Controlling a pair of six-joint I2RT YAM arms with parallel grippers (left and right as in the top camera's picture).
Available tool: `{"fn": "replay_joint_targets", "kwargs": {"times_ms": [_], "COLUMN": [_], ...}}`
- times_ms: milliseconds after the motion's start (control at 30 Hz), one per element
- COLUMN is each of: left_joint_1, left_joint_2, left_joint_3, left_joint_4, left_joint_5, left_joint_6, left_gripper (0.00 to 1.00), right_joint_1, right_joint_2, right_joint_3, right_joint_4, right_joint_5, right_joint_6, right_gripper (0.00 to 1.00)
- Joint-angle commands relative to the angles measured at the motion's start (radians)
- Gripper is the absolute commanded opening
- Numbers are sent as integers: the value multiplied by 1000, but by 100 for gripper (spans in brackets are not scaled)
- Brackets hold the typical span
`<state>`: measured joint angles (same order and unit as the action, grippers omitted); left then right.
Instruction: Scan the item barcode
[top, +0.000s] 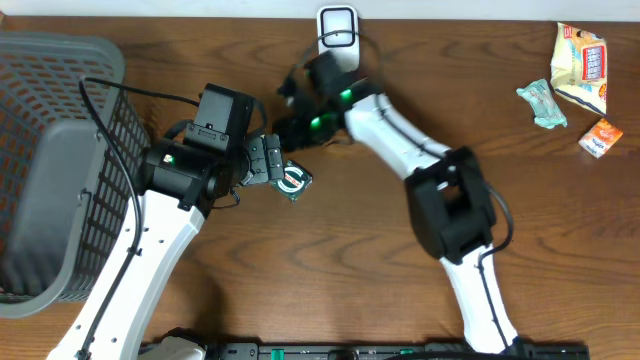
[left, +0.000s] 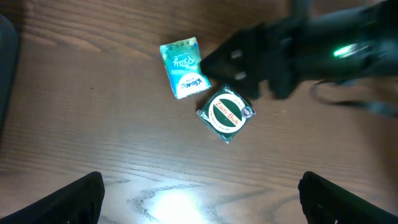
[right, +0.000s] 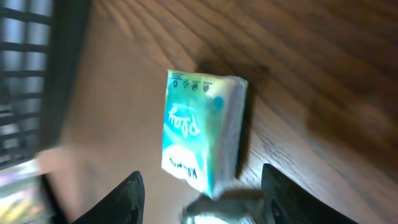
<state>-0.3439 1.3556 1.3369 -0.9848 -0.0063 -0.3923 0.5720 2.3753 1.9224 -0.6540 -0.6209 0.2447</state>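
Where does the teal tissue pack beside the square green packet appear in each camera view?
Overhead: it cannot be made out.
Left wrist: the teal tissue pack lies in the upper middle, just up-left of the green packet.
Right wrist: it fills the centre of the frame, slightly blurred.
Shared landmark: the square green packet is left of centre overhead and at the centre of the left wrist view.

tissue pack (left: 183, 67) just beside green packet on table (top: 300, 280) | basket (top: 105, 140) left | snacks (top: 582, 62) right

A grey mesh basket (top: 110, 110) stands on a brown wood-grain table (top: 310, 290), which runs on to the basket's right. A white glare (left: 174, 202) lies on the wood.
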Motion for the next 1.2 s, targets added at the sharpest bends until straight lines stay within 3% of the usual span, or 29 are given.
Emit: {"fn": "replay_joint_targets", "kwargs": {"times_ms": [0,333,933,1000,1133,1167], "left_joint_1": [2,2,1,2,2,2], "left_joint_2": [-3,-3,-3,-3,-3,-3], "left_joint_3": [15,15,15,15,15,15], "left_joint_4": [-2,-2,-2,-2,-2,-2], "left_joint_5": [-10,-10,-10,-10,-10,-10], "left_joint_6": [6,5,6,6,6,6], "left_gripper": [98,98,98,98,98,98], "right_joint_1": [37,76,93,98,109,110], "right_joint_2": [-26,-11,122,124,126,125], "right_joint_3": [-4,-4,-4,-4,-4,-4], "right_joint_4": [17,42,118,116,115,114], "right_joint_5": [195,243,87,91,98,100], "right_joint_6": [30,101,114,114,114,114], "right_gripper": [54,50,45,39,6,1]}}
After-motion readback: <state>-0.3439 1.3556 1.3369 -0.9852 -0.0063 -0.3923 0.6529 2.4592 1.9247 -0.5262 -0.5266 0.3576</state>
